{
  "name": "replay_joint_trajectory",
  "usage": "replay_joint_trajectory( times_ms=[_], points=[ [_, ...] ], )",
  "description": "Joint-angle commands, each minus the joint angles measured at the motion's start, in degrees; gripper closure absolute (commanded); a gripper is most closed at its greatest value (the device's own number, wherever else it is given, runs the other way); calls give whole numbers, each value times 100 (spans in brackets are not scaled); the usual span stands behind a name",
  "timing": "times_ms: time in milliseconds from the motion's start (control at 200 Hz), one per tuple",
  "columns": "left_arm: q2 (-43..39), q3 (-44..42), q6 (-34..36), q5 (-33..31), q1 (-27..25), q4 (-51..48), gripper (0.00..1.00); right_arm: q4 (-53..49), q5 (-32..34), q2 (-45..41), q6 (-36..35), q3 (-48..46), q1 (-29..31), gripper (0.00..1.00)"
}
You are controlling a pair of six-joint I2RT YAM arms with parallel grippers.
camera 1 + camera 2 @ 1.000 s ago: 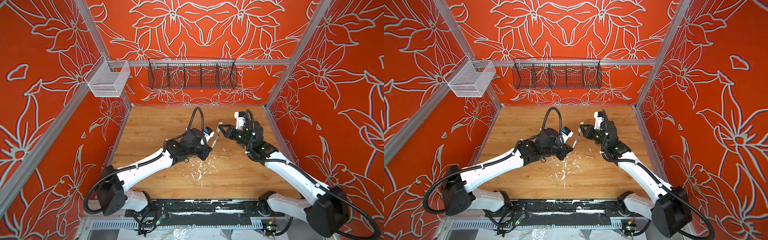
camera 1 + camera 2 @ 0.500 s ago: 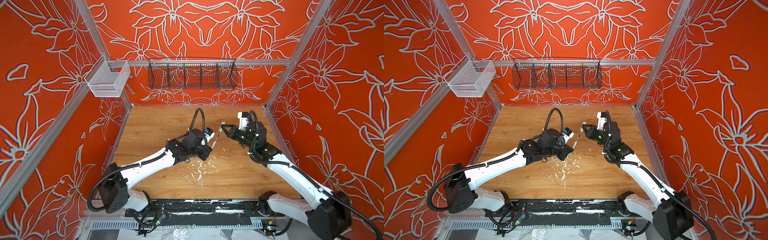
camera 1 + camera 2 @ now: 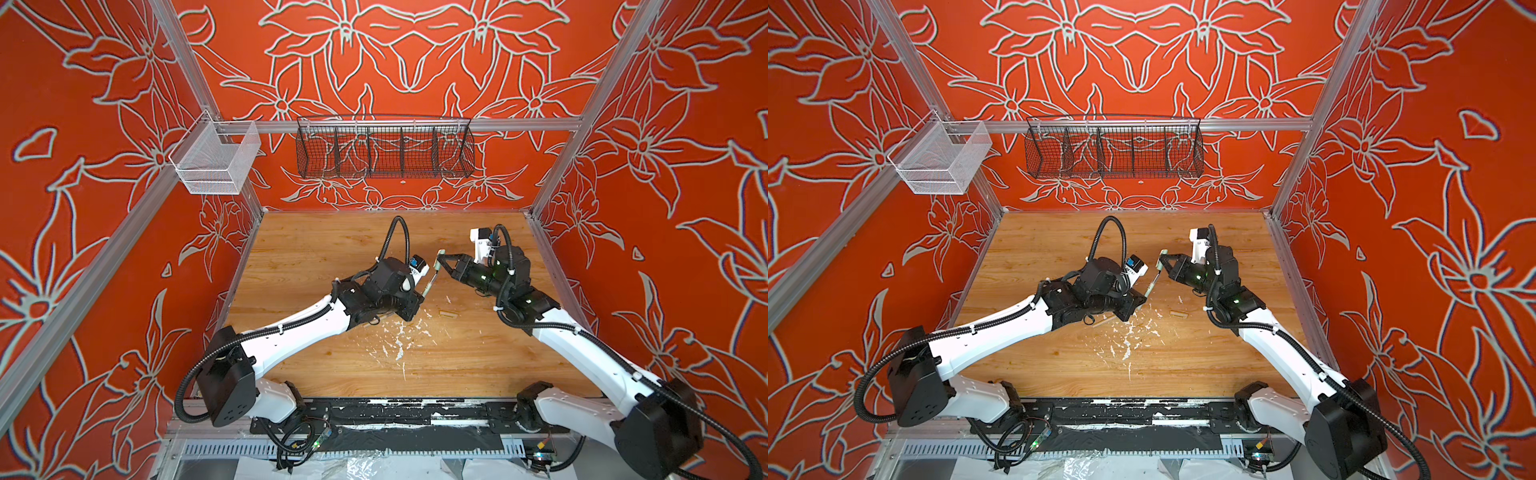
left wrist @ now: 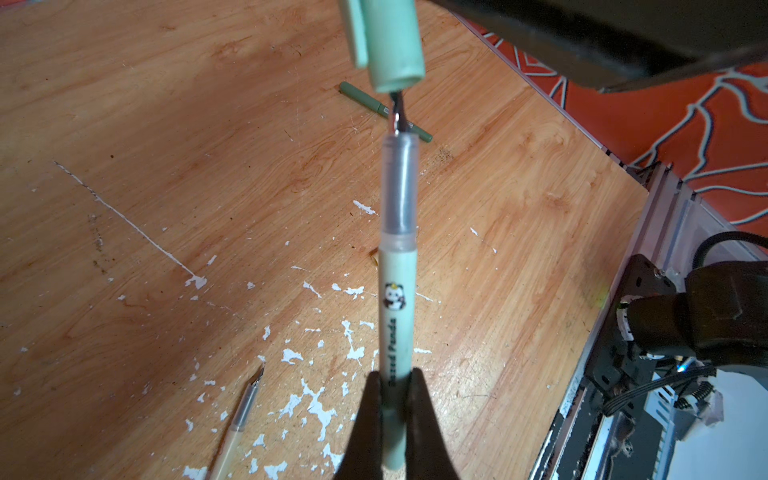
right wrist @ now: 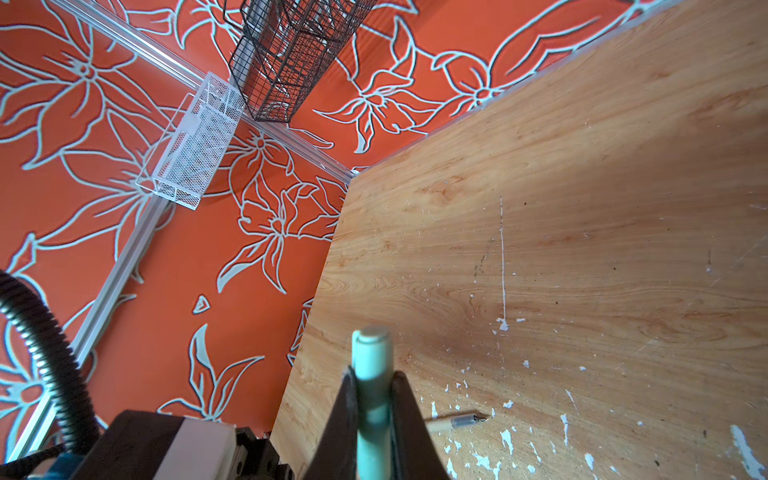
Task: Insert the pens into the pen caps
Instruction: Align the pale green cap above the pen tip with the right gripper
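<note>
In both top views, at mid-frame, your right gripper (image 3: 440, 261) is clamping the mint cap (image 3: 439, 254) just above the mint pen (image 3: 430, 283), which your left gripper (image 3: 423, 296) is pinching low on the barrel, and the pair is barely shifting from a second ago; in the left wrist view, upper middle, the nib is reaching the cap's mouth, so seating is only beginning; in the right wrist view, lower middle, the cap is sitting straight between closed fingers

Pale mint green on the pen (image 4: 398, 291), with a black-and-white panda print, and on the cap (image 4: 392, 45). Dark green on a second pen (image 4: 360, 96), beige on a third pen (image 4: 237, 428). Honey-brown wood grain on the tabletop (image 4: 166, 124), flecked white. Orange-red on the walls (image 3: 374, 62), with pale flower outlines.
</note>
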Motion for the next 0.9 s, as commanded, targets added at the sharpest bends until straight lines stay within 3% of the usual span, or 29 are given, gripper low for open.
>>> replay_joint_trajectory(
  times_ms=[0, 545, 896],
  points=[
    [21, 65, 83, -54, -30, 58, 100, 65, -67, -121, 50, -98, -39, 95],
    [-72, 30, 55, -10, -30, 118, 100, -55, 386, -388, -164, -167, -41, 96],
    [-114, 12, 65, 5, -33, 111, 100, 150, 270, -183, -125, -60, -43, 96]
  ],
)
